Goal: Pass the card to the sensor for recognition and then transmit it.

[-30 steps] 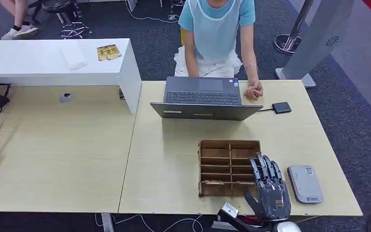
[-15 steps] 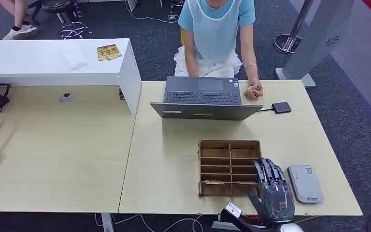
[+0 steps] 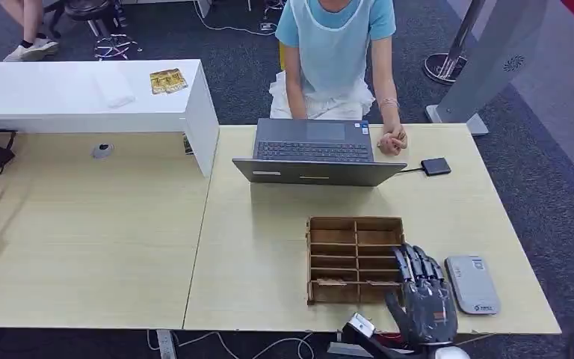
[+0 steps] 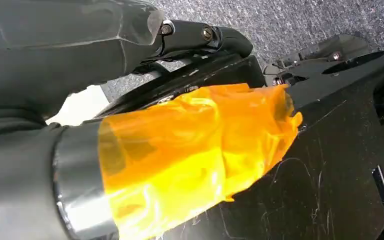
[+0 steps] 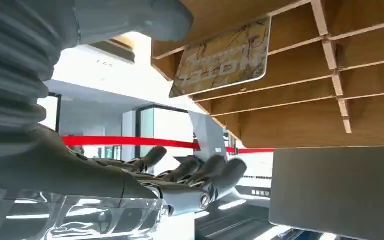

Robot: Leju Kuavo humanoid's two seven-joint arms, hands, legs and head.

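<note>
Head view: right hand (image 3: 424, 303) beside wooden card rack (image 3: 355, 258) on bench (image 3: 254, 247), fingers (image 5: 200, 172) spread, empty; card (image 5: 225, 62) upright in a near compartment; best to approach low, pinch card's free edge.

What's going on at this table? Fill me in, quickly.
The robot's right hand hangs open at the right edge of the wooden divider box, holding nothing. A card stands in one of the box's slots, close to the fingers but not gripped. The grey sensor lies beside the hand on the table. Across it, a person sits at an open laptop.
</note>
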